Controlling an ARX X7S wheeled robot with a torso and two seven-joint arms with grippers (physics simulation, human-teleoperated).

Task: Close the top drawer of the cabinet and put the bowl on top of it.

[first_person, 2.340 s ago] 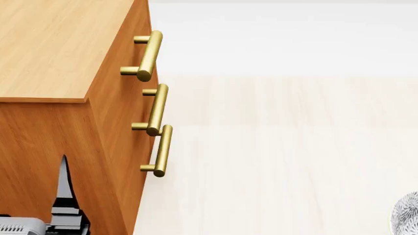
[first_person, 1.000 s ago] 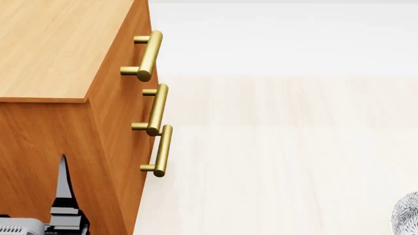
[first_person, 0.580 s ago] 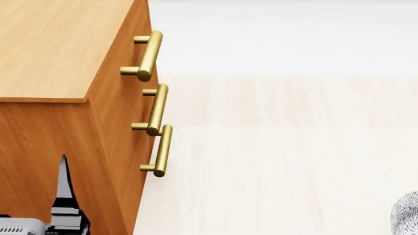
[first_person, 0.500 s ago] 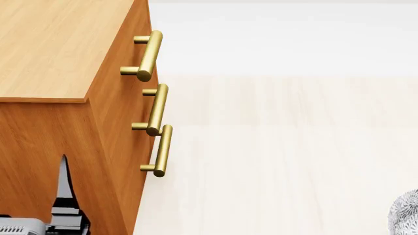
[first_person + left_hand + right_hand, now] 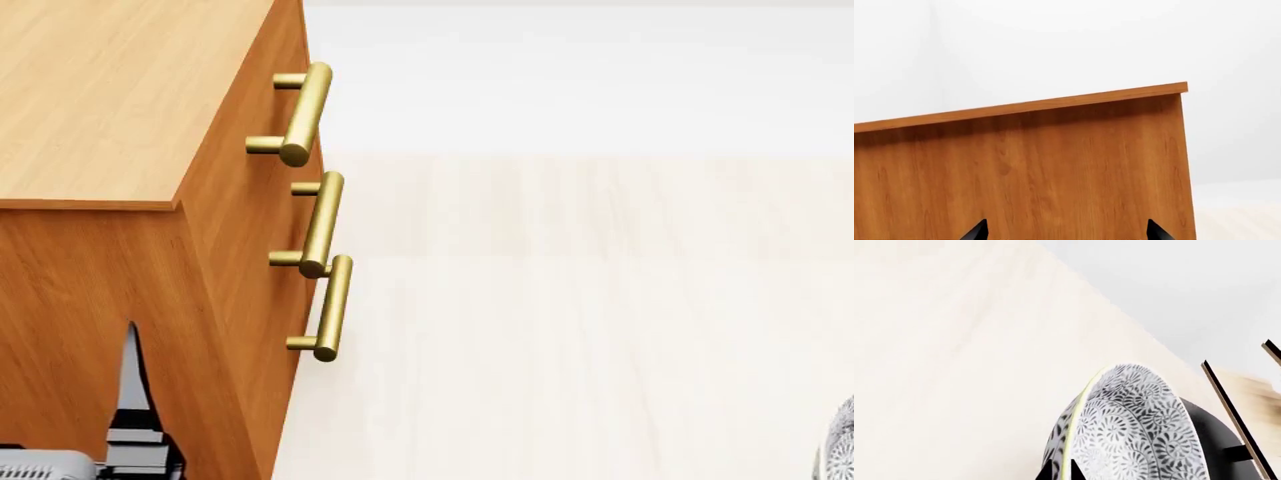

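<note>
The orange-brown cabinet [image 5: 107, 100] fills the left of the head view, its flat top bare. The top drawer [image 5: 274, 60], with its brass bar handle [image 5: 304, 112], looks flush with the two fronts below it. My left gripper [image 5: 1067, 231] is open, its black fingertips [image 5: 977, 231] wide apart and facing the cabinet's side panel [image 5: 1054, 165]; one finger [image 5: 130, 385] shows low beside that panel. My right gripper [image 5: 1063, 474] is shut on the rim of the patterned bowl [image 5: 1134, 430], held on edge above the pale floor. Only a sliver of the bowl [image 5: 842, 445] shows in the head view.
Two lower drawers carry the same brass handles [image 5: 320, 225] [image 5: 331, 308]. A pale wooden rack with a dark base [image 5: 1227, 405] stands behind the bowl in the right wrist view. Pale wood floor [image 5: 574, 320] stretches in front of the cabinet.
The bowl has slid toward the right edge of the head view, so less of it shows. The cabinet and the left gripper have hardly moved.
</note>
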